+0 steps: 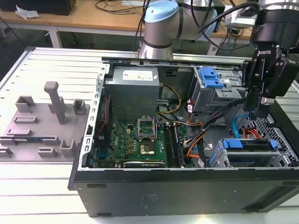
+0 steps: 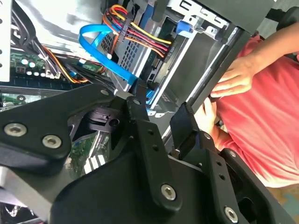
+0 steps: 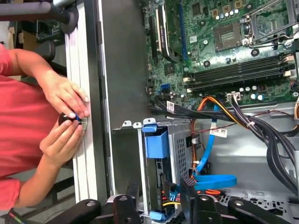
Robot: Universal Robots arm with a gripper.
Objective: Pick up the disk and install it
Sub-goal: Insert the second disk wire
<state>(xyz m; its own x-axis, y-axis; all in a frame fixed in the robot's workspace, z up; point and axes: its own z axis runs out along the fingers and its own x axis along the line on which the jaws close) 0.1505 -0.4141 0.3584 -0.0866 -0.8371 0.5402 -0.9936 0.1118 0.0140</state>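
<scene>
You see the disk (image 1: 247,151), stiff and probably rather heavy, lying flat in the case's (image 1: 186,192) front corner, best held by its blue side edges, while your gripper (image 1: 262,102) hangs above, fingers spread and empty.

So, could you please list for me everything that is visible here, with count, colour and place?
computer case: one, black, open, on the slotted table
motherboard: one, green, inside the case
power supply: one, grey, at the case's far side
drive cage: one, silver with blue latch, beside the power supply
disk: one, silver with blue frame, apparently seated in the lower bay
blue cable: one, flat, looping beside the bay
fixture: one, grey, on the table at the exterior view's left
person's hands: two, at the table's edge
gripper: one, black, fingers open and empty, above the bay
</scene>
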